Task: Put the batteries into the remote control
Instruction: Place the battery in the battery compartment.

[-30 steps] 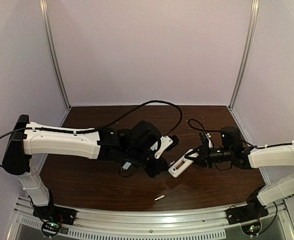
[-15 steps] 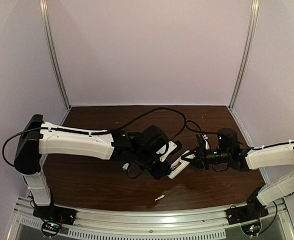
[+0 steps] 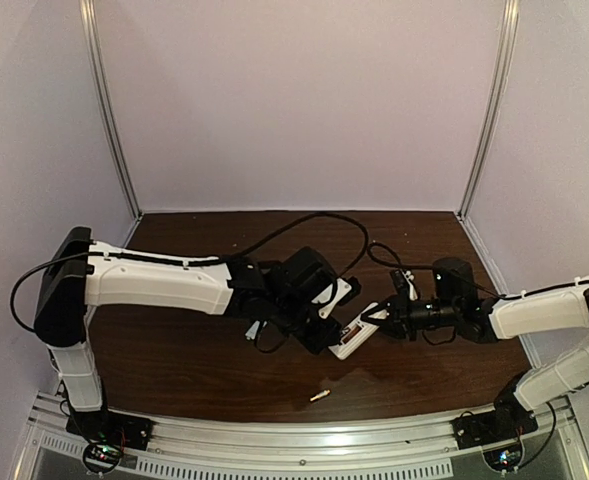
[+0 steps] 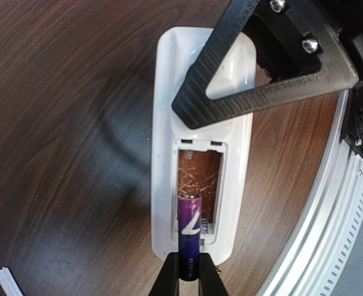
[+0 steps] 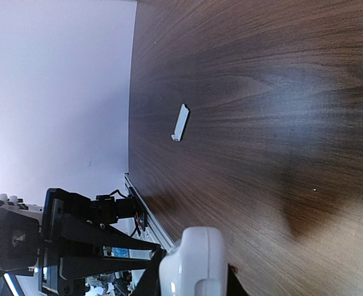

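My right gripper is shut on the white remote control and holds it above the table with its open battery recess up. In the left wrist view the remote shows the recess, with the right gripper's black finger across its far end. My left gripper is shut on the bluish-purple battery, whose tip sits at the recess's near end. In the right wrist view the remote's end fills the space between the jaws. The gold battery lies on the table near the front edge.
The thin white cover strip lies on the dark wood table; a corner of it shows in the left wrist view. A metal rail runs along the table's front edge. Purple walls enclose the back and sides.
The left gripper with the purple battery moved down to the remote, and the right gripper barely moved.
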Motion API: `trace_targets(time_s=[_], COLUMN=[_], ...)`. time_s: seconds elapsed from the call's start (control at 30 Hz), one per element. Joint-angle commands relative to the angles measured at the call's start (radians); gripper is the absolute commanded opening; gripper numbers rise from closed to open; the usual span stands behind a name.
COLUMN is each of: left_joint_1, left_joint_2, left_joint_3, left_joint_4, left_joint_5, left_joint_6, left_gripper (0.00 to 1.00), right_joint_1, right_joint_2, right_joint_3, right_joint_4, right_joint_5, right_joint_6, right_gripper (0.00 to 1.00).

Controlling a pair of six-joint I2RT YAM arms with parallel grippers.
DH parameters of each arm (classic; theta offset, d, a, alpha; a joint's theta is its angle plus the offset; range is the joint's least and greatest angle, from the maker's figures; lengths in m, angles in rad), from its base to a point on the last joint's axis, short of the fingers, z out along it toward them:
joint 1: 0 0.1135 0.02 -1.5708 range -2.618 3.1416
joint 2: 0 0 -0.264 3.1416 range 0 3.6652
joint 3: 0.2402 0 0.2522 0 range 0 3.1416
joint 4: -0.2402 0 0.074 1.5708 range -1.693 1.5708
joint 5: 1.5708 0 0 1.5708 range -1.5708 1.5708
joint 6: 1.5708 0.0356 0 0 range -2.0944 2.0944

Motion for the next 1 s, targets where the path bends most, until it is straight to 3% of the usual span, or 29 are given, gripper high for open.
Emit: trace_targets(time_s=[0.0,0.97], left_joint_1=[0.004,0.021], left_joint_2=[0.027,0.102], left_joint_3=[0.029,0.093], left_joint_4=[0.002,-0.027], left_joint_5=[0.02,0.027], left_joint_6=[-0.009,-0.045], left_gripper=[0.0,0.01], right_joint_1=[0.007,0.02], right_joint_2=[0.014,0.061], right_joint_3=[0.015,0.0], right_joint_4=[0.039,0.138], right_joint_5=[-0.007,-0.041], right_joint_6=[0.004,0.061], right_gripper=[0.0,0.0])
